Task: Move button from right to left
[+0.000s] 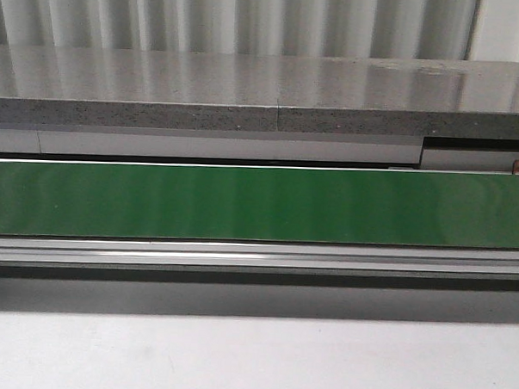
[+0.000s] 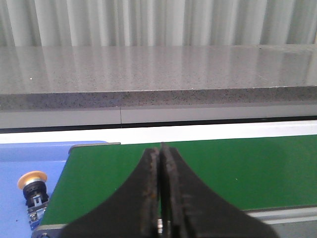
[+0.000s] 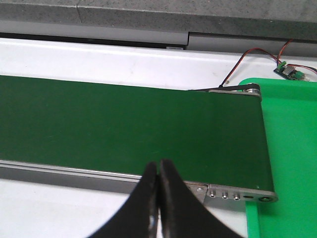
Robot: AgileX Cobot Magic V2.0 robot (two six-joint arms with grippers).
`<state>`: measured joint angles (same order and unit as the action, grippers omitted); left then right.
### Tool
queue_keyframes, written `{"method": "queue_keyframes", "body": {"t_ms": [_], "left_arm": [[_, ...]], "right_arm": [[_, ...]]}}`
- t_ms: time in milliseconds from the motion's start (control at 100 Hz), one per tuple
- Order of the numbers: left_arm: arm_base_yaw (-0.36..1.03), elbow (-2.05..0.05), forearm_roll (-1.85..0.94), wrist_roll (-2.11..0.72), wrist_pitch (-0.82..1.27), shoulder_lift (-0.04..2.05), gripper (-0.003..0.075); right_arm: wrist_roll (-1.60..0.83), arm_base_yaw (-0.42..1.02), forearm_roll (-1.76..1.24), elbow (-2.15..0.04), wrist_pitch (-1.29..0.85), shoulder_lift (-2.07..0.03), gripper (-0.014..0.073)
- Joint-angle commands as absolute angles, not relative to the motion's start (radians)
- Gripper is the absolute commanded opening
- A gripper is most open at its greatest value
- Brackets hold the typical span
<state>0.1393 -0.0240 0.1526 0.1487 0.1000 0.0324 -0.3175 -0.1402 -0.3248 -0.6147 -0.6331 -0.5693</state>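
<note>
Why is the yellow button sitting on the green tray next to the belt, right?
Not quite. The button sits on a blue tray, not a green one, beside the belt. The left wrist view shows it. The green tray at the belt's other end, in the right wrist view, shows no button.

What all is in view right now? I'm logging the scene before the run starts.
button: one, yellow-orange cap, on the blue tray beside the belt's end
blue tray: one, blue, at one end of the belt
green tray: one, green, at the belt's other end
conveyor belt: one, dark green, across the front view
stone counter: one, grey speckled, behind the belt
circuit board: one, small, red wires, behind the green tray
left hand: black, shut, empty
right hand: black, shut, empty
</note>
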Motion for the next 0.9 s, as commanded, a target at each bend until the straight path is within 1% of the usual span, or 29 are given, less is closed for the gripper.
{"method": "queue_keyframes", "body": {"t_ms": [0, 130, 300, 890], "left_arm": [[0.137, -0.016, 0.154, 0.162, 0.014, 0.004, -0.002], [0.119, 0.022, 0.154, 0.162, 0.012, -0.04, -0.002], [0.082, 0.023, 0.148, 0.162, 0.007, -0.039, -0.002], [0.08, 0.023, 0.145, 0.162, 0.007, -0.039, -0.002]], "right_arm": [[-0.326, -0.144, -0.333, -0.638, -0.572, -0.568, -0.0067], [-0.326, -0.144, -0.333, -0.638, -0.572, -0.568, -0.0067], [-0.326, -0.144, -0.333, -0.638, -0.572, -0.568, -0.0067], [-0.326, -0.144, -0.333, -0.638, -0.572, -0.568, -0.0067]]}}
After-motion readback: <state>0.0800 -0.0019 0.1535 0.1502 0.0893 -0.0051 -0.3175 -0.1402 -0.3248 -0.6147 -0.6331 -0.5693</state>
